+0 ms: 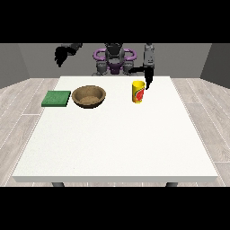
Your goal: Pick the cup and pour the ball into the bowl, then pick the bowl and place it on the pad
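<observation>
Your robot hand at the view's right (pixel 148 81) is hanging just beside the yellow cup (pixel 138 92); its grip is unreadable.

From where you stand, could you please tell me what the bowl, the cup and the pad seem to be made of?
The bowl looks like wood: matte brown with a mottled, grainy inside. The cup is probably plastic or coated paper: smooth bright yellow with a red mark printed on its side. The pad seems like foam or fabric: flat, dull green, no shine.
</observation>
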Controlling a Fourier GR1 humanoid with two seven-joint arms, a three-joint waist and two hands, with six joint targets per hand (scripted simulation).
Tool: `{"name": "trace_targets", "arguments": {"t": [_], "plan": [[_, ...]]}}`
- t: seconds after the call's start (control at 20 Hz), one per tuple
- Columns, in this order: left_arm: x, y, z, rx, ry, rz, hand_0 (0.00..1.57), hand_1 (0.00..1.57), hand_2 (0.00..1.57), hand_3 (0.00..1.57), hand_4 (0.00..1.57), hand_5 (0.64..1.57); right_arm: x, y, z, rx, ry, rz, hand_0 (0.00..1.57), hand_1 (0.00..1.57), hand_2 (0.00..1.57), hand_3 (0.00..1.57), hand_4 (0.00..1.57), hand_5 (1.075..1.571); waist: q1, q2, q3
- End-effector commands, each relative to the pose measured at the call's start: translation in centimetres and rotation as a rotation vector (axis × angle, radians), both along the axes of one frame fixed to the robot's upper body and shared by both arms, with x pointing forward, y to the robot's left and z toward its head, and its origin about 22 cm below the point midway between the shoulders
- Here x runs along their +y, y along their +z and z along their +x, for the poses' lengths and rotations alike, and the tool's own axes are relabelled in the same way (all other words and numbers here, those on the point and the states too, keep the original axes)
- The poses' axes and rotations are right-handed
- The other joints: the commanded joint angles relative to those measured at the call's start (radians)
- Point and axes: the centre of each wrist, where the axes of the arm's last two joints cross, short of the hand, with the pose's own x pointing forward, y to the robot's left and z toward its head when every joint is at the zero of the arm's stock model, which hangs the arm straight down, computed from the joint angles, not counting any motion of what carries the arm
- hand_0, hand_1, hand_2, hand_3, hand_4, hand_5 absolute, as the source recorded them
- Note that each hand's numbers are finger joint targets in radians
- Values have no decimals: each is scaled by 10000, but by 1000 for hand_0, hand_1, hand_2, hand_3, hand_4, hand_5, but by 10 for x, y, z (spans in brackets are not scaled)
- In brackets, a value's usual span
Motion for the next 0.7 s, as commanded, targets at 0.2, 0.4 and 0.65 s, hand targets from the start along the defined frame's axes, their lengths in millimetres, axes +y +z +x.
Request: {"name": "trace_targets", "arguments": {"t": [0.2, 0.4, 0.65], "plan": [[8, -39, 21, 617, -307, 181, 0, 0, 0, 0, 138, 1433, -34, -20, 13, 558, -511, 68, 0, 0, 0, 0, 670, 1560, 115, -427, 2], [17, -73, 15, 545, 196, 3, 0, 0, 0, 0, 200, 1420, -26, -13, 7, 302, -5, 68, 0, 0, 0, 0, 676, 1563, -261, -187, -1], [15, -68, 36, 894, 327, 81, 0, 0, 0, 0, 363, 1464, -40, -25, 17, 499, -112, 40, 0, 0, 0, 0, 675, 1564, -171, -316, 1]]}}
